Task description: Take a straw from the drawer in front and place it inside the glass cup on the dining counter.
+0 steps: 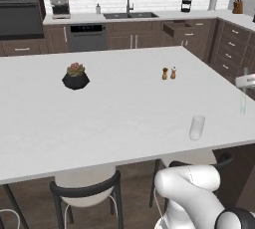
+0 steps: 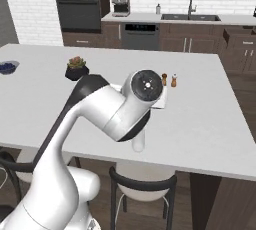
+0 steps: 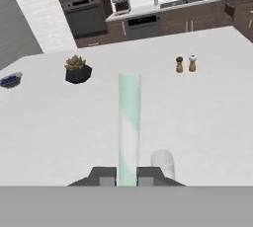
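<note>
Over the tabletop [image 3: 59, 122], end effector [image 3: 127, 177] is clamped on the straw [image 3: 129, 122], w/ glass cup [image 3: 163, 163] just beside it. Pickup done; drop into cup not yet done. Drawer [image 1: 178, 27] stands open.

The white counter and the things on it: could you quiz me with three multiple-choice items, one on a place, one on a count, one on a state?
1. Where is the glass cup?
A. near the counter edge by the stools
B. beside the plant
C. at the sink

2. How many shakers stand on the counter?
A. one
B. two
C. four

3. What state is the straw in?
A. lying in the drawer
B. standing in the cup
C. held by the shut jaws

Answers: 1 A, the cup stands near the edge above a stool. 2 B, one brown and one white. 3 C, the hand view shows the straw rising between the fingertips.
</note>
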Tool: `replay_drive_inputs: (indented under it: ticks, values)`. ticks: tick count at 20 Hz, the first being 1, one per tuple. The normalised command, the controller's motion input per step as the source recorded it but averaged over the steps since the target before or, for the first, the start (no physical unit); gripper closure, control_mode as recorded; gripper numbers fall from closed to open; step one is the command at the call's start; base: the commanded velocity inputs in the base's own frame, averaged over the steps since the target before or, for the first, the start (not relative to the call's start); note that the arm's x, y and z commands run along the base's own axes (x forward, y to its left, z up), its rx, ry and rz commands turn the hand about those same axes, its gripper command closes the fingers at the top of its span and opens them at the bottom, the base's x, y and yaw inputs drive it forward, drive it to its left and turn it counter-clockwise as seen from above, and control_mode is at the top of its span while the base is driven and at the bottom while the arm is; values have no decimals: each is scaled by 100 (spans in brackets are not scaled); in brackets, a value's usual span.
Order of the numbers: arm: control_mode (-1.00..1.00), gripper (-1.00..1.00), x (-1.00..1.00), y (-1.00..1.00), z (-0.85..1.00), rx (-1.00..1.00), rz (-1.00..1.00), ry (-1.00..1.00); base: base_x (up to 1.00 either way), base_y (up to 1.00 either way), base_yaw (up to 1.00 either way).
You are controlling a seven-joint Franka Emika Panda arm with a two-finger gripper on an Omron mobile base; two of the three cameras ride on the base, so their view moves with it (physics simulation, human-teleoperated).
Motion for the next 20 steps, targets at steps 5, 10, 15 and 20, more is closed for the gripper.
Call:
replay_drive_inputs:
  ticks: [5,10,15,20]
  values:
    - [-100,100,1,-3,2,1,27,-20,0,0,0]
    - [-100,100,0,0,-3,0,23,-2,0,0,0]
    - [-100,100,11,10,-13,1,19,-4,0,0,0]
    - [-100,100,0,9,-8,10,21,-14,0,0,0]
